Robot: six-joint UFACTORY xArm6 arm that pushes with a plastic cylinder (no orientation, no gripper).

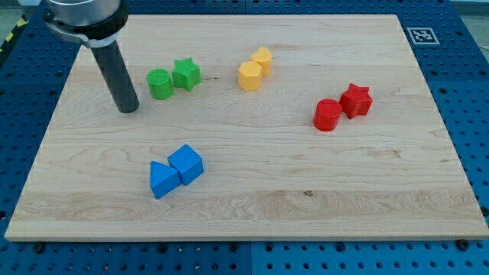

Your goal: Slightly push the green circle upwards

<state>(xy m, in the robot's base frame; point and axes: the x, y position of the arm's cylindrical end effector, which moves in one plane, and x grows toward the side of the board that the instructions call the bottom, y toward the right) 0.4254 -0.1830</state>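
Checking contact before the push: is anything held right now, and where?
Nothing is held. My tip rests on the board, apart from the green circle, at its lower left.

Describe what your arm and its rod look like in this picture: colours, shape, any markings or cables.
Only the arm's lowest part shows at the view's top left: a round, dark grey collar with a lighter band. From it a straight, smooth black rod of round section runs down to my tip, left of the green circle. No cables or markings are visible.
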